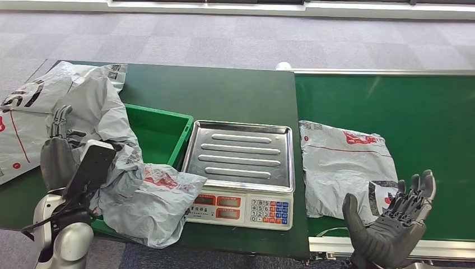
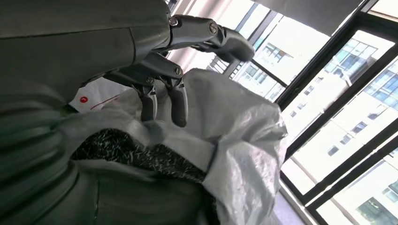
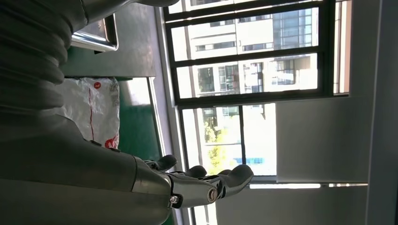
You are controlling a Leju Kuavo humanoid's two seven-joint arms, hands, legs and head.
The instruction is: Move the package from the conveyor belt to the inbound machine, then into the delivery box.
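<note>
Left hand [image 1: 60, 150] open beside crumpled grey plastic mailer package [image 1: 131, 185], draped over green plastic delivery box [image 1: 158, 134] on dark green desk [image 1: 224, 92]. Steel-tray weighing scale [image 1: 242, 168] beside box. Second flat grey mailer [image 1: 344, 168] on green conveyor belt [image 1: 403, 106]. Right hand [image 1: 395, 224] spread, palm up, holding nothing.

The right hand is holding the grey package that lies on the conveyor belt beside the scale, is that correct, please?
Not quite: the right hand is open, palm up, holding nothing. The grey package does lie on the conveyor belt beside the scale, as the head view shows.
</note>
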